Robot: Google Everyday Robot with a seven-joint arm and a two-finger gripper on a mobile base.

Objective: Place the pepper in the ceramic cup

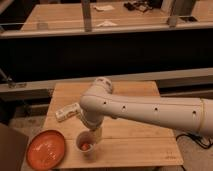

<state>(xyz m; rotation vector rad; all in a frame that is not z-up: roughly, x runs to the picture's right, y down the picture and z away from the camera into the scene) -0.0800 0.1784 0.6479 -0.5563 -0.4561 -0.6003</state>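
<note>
Camera view looks down on a wooden bench (135, 135) with the white arm (150, 110) reaching in from 3 o'clock and bending down near the bench's middle. The end effector (94, 132) hangs at the arm's tip, pointing down, just above the cup (88, 154) at its 1 o'clock rim; whether it is apart or together I cannot tell, as the arm's bulk and the dim light hide it. The cup stands upright near the bench's 6 o'clock edge. The pepper (85, 146) lies inside the cup, a small orange-red spot below the rim. An orange plate (46, 149) sits at the cup's 9 o'clock, close by but apart from it. A white oblong object (67, 112) lies tilted at the cup's 11 o'clock, beside the arm's bend.
</note>
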